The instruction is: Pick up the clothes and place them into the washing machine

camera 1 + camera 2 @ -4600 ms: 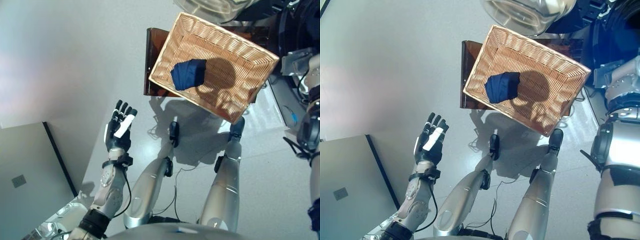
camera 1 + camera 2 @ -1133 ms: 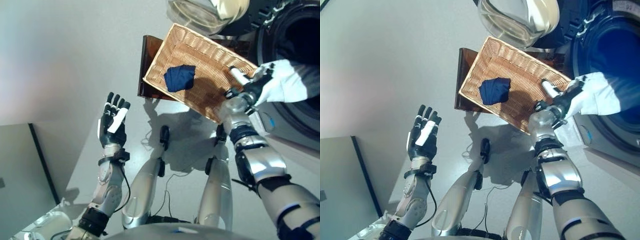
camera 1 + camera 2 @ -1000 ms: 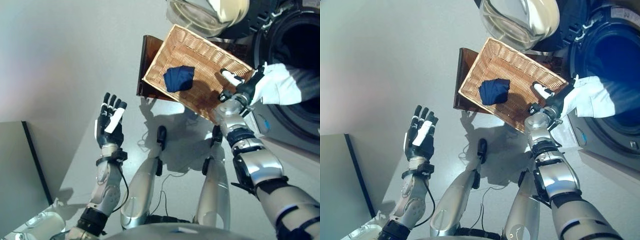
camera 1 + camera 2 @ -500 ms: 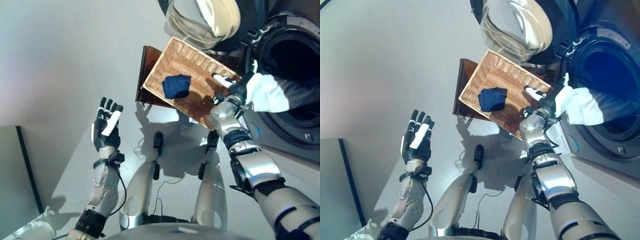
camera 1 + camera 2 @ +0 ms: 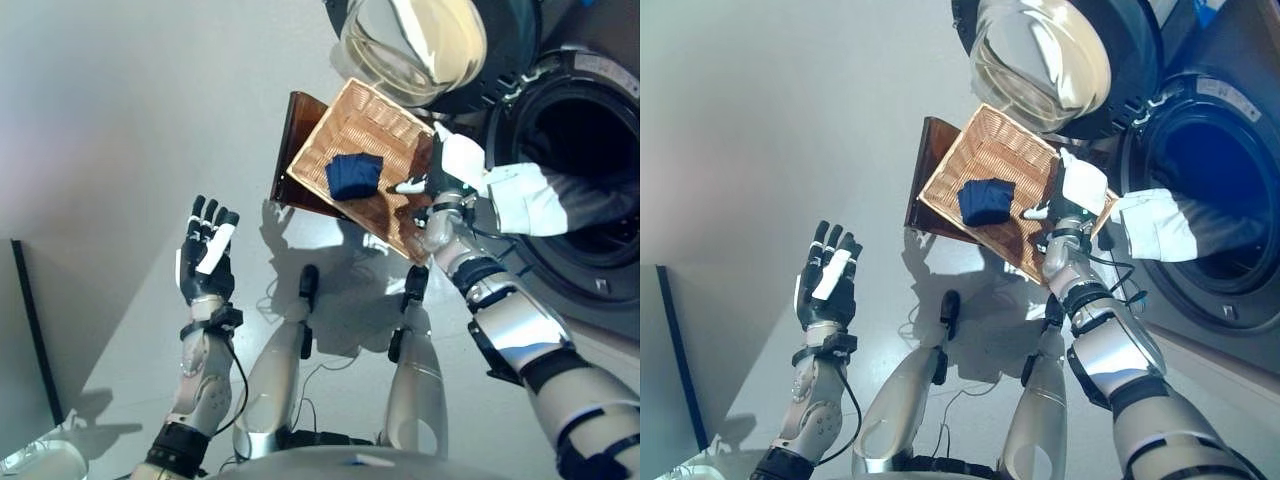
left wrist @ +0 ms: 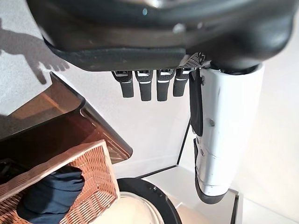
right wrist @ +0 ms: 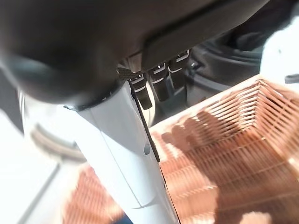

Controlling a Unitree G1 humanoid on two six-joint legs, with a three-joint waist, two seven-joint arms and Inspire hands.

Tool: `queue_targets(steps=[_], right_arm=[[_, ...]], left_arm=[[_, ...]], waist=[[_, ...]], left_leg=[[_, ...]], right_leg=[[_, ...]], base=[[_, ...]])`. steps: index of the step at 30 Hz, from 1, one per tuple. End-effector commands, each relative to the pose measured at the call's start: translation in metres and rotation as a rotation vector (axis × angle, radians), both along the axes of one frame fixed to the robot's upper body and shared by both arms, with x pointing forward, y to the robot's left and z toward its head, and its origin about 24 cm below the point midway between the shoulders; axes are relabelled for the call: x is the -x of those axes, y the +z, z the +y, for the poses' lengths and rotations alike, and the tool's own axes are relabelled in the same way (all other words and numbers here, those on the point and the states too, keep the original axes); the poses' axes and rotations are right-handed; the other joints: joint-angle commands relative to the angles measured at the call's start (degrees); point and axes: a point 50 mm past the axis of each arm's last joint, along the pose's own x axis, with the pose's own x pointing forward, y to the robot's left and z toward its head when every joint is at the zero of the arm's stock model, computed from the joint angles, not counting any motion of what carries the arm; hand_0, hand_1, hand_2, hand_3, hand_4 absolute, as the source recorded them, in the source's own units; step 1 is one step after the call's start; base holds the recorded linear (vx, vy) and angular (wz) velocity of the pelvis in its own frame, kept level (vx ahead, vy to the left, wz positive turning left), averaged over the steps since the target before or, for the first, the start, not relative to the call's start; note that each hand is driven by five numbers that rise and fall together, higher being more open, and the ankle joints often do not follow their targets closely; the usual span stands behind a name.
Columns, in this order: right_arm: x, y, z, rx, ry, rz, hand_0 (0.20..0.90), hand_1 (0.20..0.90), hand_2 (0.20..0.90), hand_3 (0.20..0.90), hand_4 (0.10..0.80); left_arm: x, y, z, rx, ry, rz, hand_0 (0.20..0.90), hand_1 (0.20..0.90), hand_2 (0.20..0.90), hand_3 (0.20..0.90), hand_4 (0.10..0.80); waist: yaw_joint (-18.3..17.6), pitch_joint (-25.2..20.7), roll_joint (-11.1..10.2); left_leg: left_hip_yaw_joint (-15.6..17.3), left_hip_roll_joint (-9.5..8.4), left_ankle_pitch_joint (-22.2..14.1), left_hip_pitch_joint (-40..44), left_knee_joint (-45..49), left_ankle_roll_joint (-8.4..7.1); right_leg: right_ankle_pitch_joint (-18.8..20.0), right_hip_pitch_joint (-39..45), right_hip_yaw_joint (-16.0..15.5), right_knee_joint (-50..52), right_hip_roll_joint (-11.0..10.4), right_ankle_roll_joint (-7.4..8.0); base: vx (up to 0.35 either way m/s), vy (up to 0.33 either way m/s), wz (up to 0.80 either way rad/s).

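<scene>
One wicker basket sat on one brown stool, and one folded dark blue cloth lay inside it. One white cloth hung out of the washing machine at about 3 o'clock from the basket, its round door open at 12 o'clock. The right hand was over the basket's near end, fingers straight and holding nothing. The left hand was spread wide and empty, far off at 8 o'clock.

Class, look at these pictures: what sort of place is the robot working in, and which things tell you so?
Probably a laundry area: a front-loading washing machine with its round glass door swung open, and a wicker basket holding dark blue cloth.
</scene>
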Motion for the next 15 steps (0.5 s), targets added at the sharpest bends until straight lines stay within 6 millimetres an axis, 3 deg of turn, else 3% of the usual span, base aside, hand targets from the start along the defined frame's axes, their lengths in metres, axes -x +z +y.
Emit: queue_targets(steps=[1, 5, 15], right_arm=[[-0.017, 0.065, -0.003, 0.266, 0.029, -0.149, 0.9, 0.9, 0.9, 0.9, 0.8], [-0.016, 0.067, -0.012, 0.424, 0.005, -0.102, 0.9, 0.9, 0.9, 0.9, 0.8], [-0.015, 0.075, -0.025, 0.563, -0.027, -0.075, 0.9, 0.9, 0.9, 0.9, 0.8]], left_arm=[[0.005, 0.031, 0.015, -0.053, 0.028, -0.178, 0.9, 0.9, 0.9, 0.9, 0.8], [0.003, 0.036, 0.011, -0.054, 0.009, -0.204, 0.9, 0.9, 0.9, 0.9, 0.8], [0.002, 0.041, 0.006, -0.059, -0.012, -0.23, 0.9, 0.9, 0.9, 0.9, 0.8]], waist=[[1.6, -1.1, 1.1], [2.1, -0.3, 1.6], [3.2, 0.4, 2.5]], left_leg=[[0.2, 1.23, 0.8, -1.8, -2.0, -2.47], [-0.5, 1.17, 1.7, -2.4, -2.7, -2.67], [-1.6, 0.9, 3.0, -5.3, -3.2, -2.88]], right_leg=[[-11.3, 0.2, 0.4, 9.1, 0.8, -0.23], [-11.5, -0.7, 0.1, 9.9, 0.5, -0.24], [-11.6, -3.6, -0.8, 10.9, 0.0, -0.31]], base=[[-0.023, -0.006, 0.06], [-0.028, -0.004, 0.08], [-0.036, 0.0, 0.07]])
